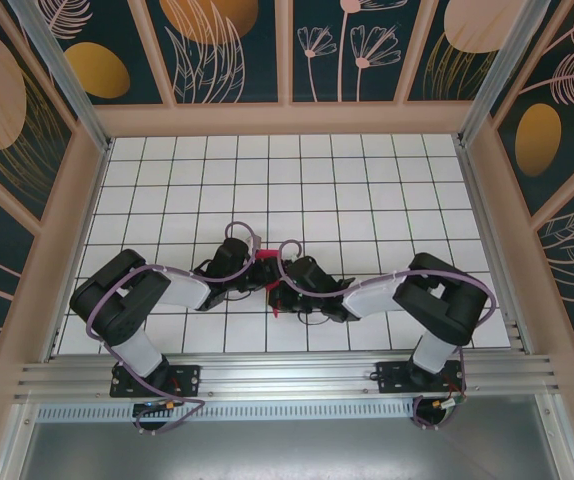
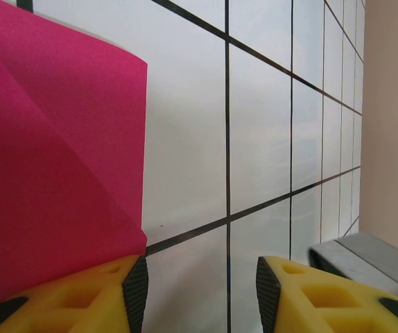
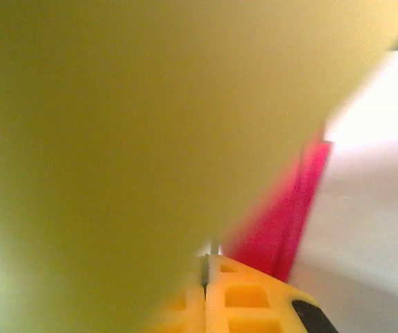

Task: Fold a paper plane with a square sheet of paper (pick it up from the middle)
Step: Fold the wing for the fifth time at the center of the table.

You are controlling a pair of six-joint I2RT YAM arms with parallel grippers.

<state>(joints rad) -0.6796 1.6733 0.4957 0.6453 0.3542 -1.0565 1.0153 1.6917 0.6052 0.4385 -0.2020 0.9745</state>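
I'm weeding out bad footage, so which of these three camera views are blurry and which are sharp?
Right wrist view: badly out of focus, a yellowish blur covering most of it, the pink paper smeared. Left wrist view: sharp tiles with a soft sheen. Top view: crisp, evenly lit.

Magenta-pink square sheet of paper (image 2: pixel 46 173), white table (image 2: pixel 185 139) with black grid lines, yellow left gripper (image 2: pixel 200 284) with black pads (image 2: pixel 135 288)

Top view: bright, even light from above; soft shadows on the white tiles (image 1: pixel 367 190).
Left wrist: sharp; faint sheen on the tiles beyond the left fingers (image 2: pixel 81 298).
Right wrist: heavy olive blur above the right fingers (image 3: pixel 247 298); pink paper (image 3: pixel 289 215) beside it soft.
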